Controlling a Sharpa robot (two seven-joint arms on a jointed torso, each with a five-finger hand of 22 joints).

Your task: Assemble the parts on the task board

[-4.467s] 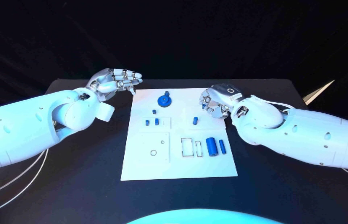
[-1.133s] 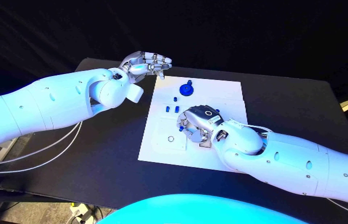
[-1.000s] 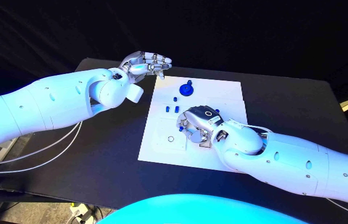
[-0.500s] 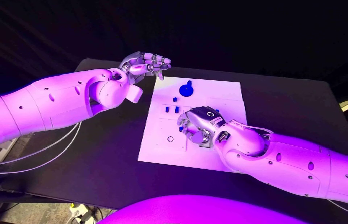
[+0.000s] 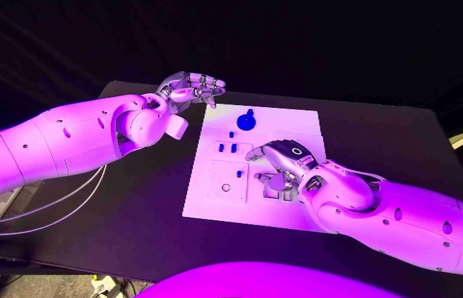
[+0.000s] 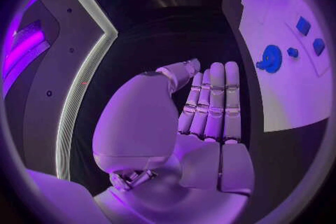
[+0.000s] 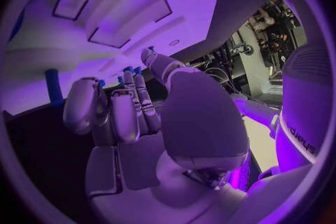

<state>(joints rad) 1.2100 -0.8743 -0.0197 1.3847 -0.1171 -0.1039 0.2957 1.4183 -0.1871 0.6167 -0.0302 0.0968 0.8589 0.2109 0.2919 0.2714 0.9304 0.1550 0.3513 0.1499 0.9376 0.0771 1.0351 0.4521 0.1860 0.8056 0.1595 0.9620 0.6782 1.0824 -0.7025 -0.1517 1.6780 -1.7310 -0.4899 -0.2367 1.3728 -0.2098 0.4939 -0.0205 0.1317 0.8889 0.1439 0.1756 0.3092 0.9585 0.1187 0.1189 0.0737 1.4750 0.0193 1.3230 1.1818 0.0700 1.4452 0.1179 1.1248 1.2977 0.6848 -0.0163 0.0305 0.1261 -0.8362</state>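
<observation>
The white task board [image 5: 214,197] lies mid-table. On it are a round blue part [image 5: 246,120], a small blue part [image 5: 231,134] just nearer, two blue parts side by side [image 5: 225,147] and one more [image 5: 239,175]. My right hand [image 5: 280,169] hangs over the board's middle right, fingers part open, well above it. In the right wrist view a blue cylinder [image 7: 52,87] lies beside my right hand [image 7: 133,117], and blue shows behind the fingertips; whether anything is held is hidden. My left hand [image 5: 193,87] hovers off the board's far left corner, fingers curled in, holding nothing.
In the left wrist view my left hand [image 6: 210,117] is raised beside the board [image 6: 280,84], with the round part [image 6: 269,59] near that edge. A small ring-shaped hole [image 5: 225,187] is in the board's near left. Black table surrounds the board; white cables hang at the left.
My right hand has shifted toward the board's near right, uncovering the small blue part beside it. My left hand has stayed in place.
</observation>
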